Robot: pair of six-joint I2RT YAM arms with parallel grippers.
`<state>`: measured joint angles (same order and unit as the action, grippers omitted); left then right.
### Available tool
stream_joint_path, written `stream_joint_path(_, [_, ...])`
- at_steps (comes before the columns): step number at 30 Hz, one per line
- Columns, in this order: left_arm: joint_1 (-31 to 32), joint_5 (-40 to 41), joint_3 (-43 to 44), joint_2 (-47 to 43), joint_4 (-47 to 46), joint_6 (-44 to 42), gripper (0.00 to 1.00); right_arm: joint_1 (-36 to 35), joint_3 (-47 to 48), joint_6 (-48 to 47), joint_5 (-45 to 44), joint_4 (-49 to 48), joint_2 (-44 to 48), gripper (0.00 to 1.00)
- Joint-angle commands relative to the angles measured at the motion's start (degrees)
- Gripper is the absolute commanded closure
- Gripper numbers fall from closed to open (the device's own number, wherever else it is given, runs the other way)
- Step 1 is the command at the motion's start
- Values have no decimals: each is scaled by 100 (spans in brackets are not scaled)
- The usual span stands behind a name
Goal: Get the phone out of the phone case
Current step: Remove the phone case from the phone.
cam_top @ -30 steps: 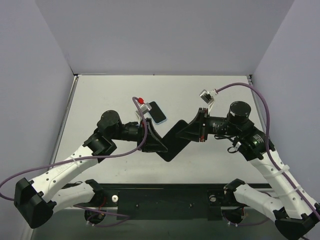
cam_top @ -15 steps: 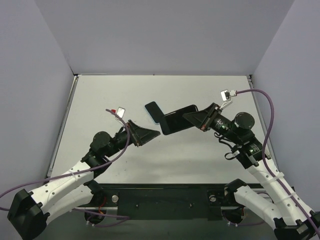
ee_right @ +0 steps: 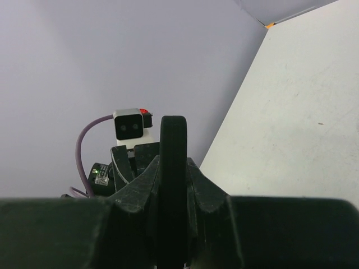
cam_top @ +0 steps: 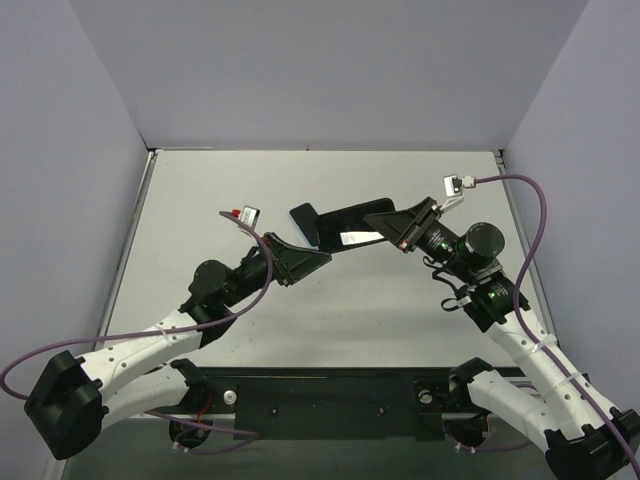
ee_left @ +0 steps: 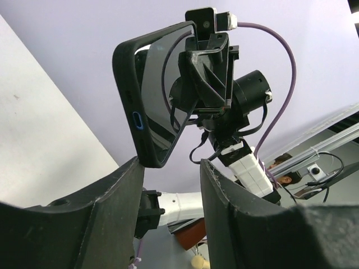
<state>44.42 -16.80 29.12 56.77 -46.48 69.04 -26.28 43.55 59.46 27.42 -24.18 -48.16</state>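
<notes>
The black phone case [cam_top: 345, 228] is held in the air over the middle of the table, with a glossy dark face set in its rim. My right gripper [cam_top: 388, 224] is shut on its right end. In the right wrist view the case [ee_right: 173, 151] stands edge-on between the shut fingers of the right gripper [ee_right: 173, 188]. In the left wrist view the case [ee_left: 154, 95] hangs tilted, its lower corner just at the fingertips of my open left gripper [ee_left: 170, 165], close to the left finger [ee_left: 112, 196]. From the top, the left gripper [cam_top: 318, 258] sits just below the case's left end.
A dark flat slab [cam_top: 302, 217] lies on the white table [cam_top: 220, 200] just beyond the case's left end. Grey walls close the table at the back and both sides. The black arm mount runs along the near edge [cam_top: 330, 400].
One second ago the right gripper held the case nearer the front. The left gripper opened wider. The right arm carried the case farther back, and the open left gripper has moved up to its end.
</notes>
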Motion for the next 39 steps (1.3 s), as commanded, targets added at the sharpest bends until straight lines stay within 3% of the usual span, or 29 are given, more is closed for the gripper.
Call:
stream_joint_path(1, [31, 80, 295, 88, -687, 40, 48, -26, 57, 180, 35, -974, 96, 100])
stream_joint_path(5, [31, 106, 383, 123, -713, -13, 55, -35, 57, 267, 97, -1044, 123, 100])
stream_joint_path(11, [31, 27, 419, 97, -942, -302, 80, -26, 57, 741, 422, -1290, 26, 100])
stream_joint_path(14, [-56, 10, 357, 36, -1055, -382, 84, -26, 31, 1058, 737, -1588, 52, 100])
stream_joint_path(16, [-127, -96, 357, 27, -1091, -312, 79, 0, 92, 1024, 791, -1415, 122, 100])
stream_joint_path(18, [-136, -140, 383, -8, -1004, -294, 65, 0, 206, 814, 765, -1063, 202, 100])
stream_joint_path(20, [-136, -140, 357, -61, -960, -242, 62, 0, 242, 777, 774, -974, 246, 100])
stream_joint_path(23, [-127, -96, 339, -166, -951, -215, 62, 0, 242, 821, 774, -1044, 202, 100])
stream_joint_path(26, [-136, -174, 392, -175, -1012, -189, 76, -8, 189, 1049, 756, -1325, 132, 100])
stream_joint_path(30, [-118, -499, 384, -61, -1407, -162, 85, -9, 241, 1243, 721, -1397, -9, 100])
stream_joint_path(33, [-127, -772, 418, 70, -1978, -66, 81, 9, 417, 1191, 616, -861, -70, 100])
stream_joint_path(39, [-101, -939, 638, 71, -1901, -241, 69, 9, 602, 1436, 510, -420, -229, 100])
